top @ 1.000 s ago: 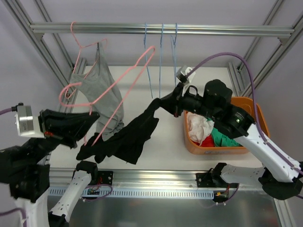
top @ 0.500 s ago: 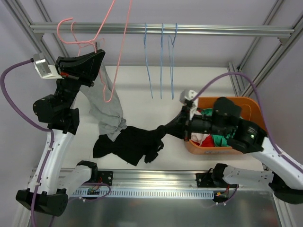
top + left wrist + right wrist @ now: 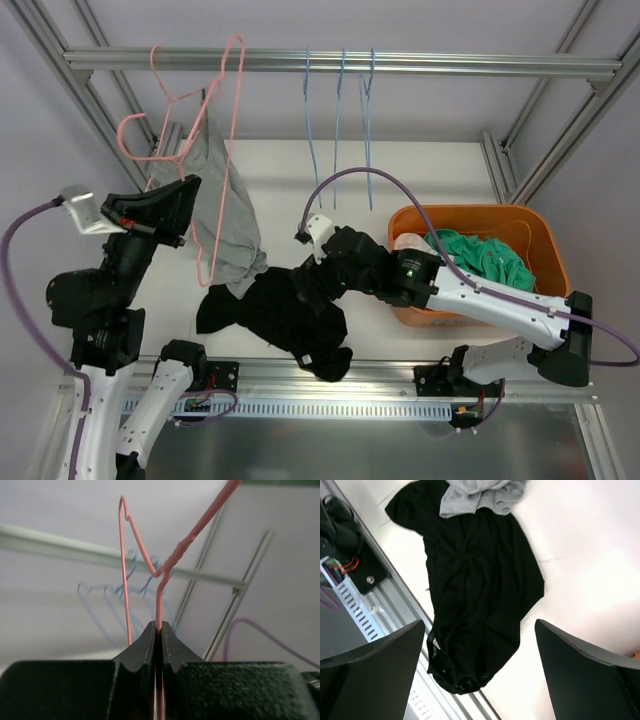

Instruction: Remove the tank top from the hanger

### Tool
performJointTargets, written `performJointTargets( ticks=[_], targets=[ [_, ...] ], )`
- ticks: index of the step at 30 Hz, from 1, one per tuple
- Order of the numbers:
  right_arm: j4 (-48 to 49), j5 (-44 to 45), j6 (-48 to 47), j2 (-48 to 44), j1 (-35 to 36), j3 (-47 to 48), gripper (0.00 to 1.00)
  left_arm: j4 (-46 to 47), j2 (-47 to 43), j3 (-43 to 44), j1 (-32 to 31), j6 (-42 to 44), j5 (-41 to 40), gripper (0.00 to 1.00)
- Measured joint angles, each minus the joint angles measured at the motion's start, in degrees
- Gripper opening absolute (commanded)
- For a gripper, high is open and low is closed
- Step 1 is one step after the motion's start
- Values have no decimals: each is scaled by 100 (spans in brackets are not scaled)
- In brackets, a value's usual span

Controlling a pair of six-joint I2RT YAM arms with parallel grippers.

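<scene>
Left tool (image 3: 158,626) clamped on pink hanger (image 3: 159,587), right tool (image 3: 480,630) spread wide, empty, over black tank top (image 3: 470,580) on bench (image 3: 580,570)

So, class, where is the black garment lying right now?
In the top view the black garment lies crumpled on the table near its front edge, touching the gray top and left of the orange basket.

Bright even light, blurred wrist backgrounds
</scene>
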Motion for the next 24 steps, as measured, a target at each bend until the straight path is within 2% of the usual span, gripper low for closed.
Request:
performJointTargets(
  ticks=[3, 7, 11, 14, 19, 24],
  targets=[
    [24, 225, 0, -280, 0, -72, 99, -1080, 118, -157, 0, 68, -70, 0],
    [44, 479, -2, -1095, -2, -372, 100, -2308, 310, -286, 0, 98, -52, 0],
    [59, 632, -4, -1838, 0, -527, 100, -2914, 636, -205, 0, 184, -28, 0],
    [66, 728, -15, -2068, 0, -579, 100, -3169, 1467, 448, 0, 297, -28, 0],
    [55, 796, -24, -2103, 0, -737, 100, -3195, 3141, 2127, 0, 509, -92, 0],
    [28, 881, -24, -2175, -2, -885, 100, -3246, 4065, 3340, 0, 632, -142, 0]
  ],
)
